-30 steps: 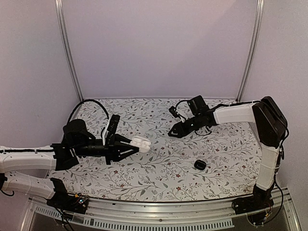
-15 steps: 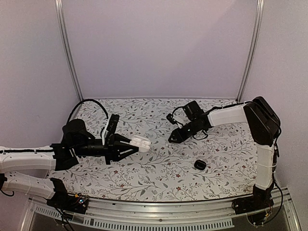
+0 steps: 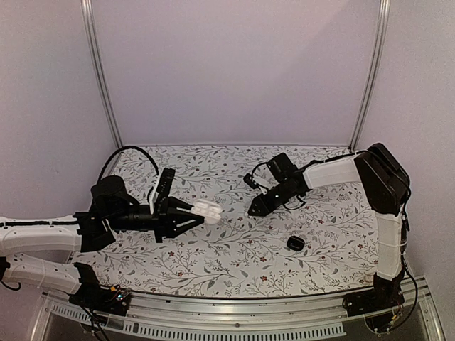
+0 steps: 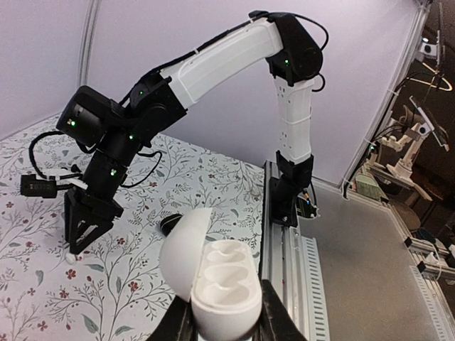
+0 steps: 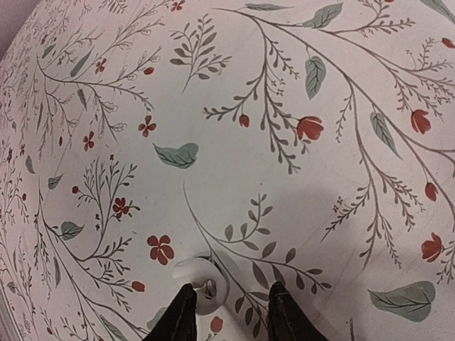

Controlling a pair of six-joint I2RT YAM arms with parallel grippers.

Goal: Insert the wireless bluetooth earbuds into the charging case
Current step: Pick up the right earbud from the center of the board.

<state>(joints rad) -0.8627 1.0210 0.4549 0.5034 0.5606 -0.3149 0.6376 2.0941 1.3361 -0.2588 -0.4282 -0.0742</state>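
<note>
My left gripper (image 3: 202,214) is shut on the white charging case (image 3: 208,210), held above the table with its lid swung open. In the left wrist view the case (image 4: 213,277) shows two empty moulded wells. My right gripper (image 3: 252,210) points down at the table with its jaws apart. In the right wrist view a small white earbud (image 5: 196,274) lies on the cloth just inside the left fingertip (image 5: 181,316) of the right gripper (image 5: 231,307), with a gap to the other one. The left wrist view shows that earbud (image 4: 70,259) under the right gripper (image 4: 80,238).
A black rounded case (image 3: 295,244) lies on the floral cloth to the near right, also seen behind the white lid (image 4: 170,222). Metal frame posts (image 3: 99,78) stand at the back corners. An aluminium rail (image 3: 234,302) runs along the near edge.
My right arm has swung left and lowered toward the cloth, and its jaws have narrowed somewhat. The left arm and the case have stayed put.
</note>
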